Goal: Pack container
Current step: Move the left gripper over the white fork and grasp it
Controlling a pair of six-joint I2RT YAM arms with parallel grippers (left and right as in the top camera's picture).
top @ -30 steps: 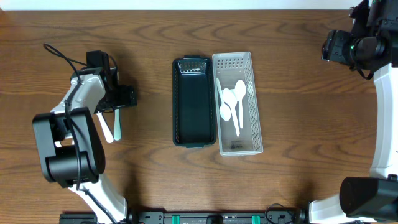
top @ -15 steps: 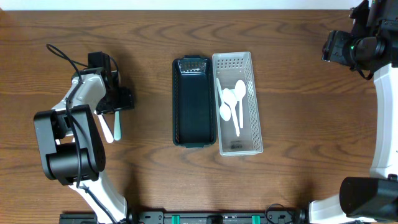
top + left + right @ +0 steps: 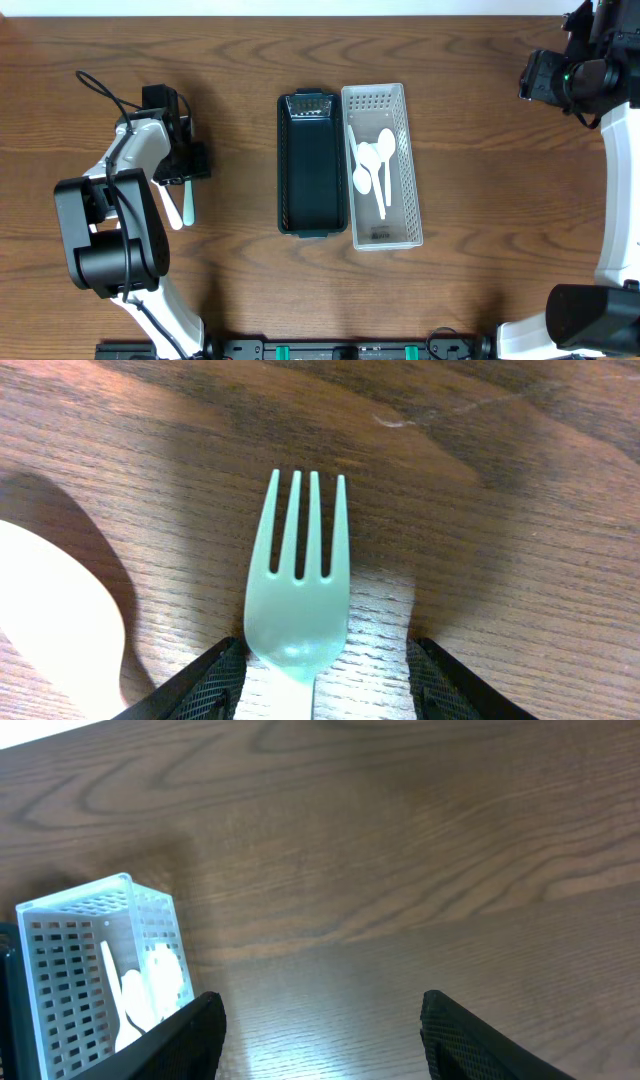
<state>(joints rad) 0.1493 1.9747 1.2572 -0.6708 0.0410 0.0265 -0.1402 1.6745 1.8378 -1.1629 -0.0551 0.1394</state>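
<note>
Left wrist view: the left gripper (image 3: 325, 665) stands half-wide astride a green fork (image 3: 297, 600) lying flat on the counter (image 3: 520, 510), not clamped on it, with a lone spoon (image 3: 55, 620) just beside. Overhead, the black container (image 3: 312, 165) sits mid-counter against a basket (image 3: 373, 98) holding white spoons (image 3: 372, 165). The right gripper (image 3: 320, 1030) hangs wide, holding nothing.

Open desk (image 3: 240, 250) is left between the left arm (image 3: 130, 150) and the black container (image 3: 283, 170), and right of the white basket (image 3: 413, 180). These two are set side by side, with no gap seen between. The basket's floor is partly taken by white spoons (image 3: 372, 165).
</note>
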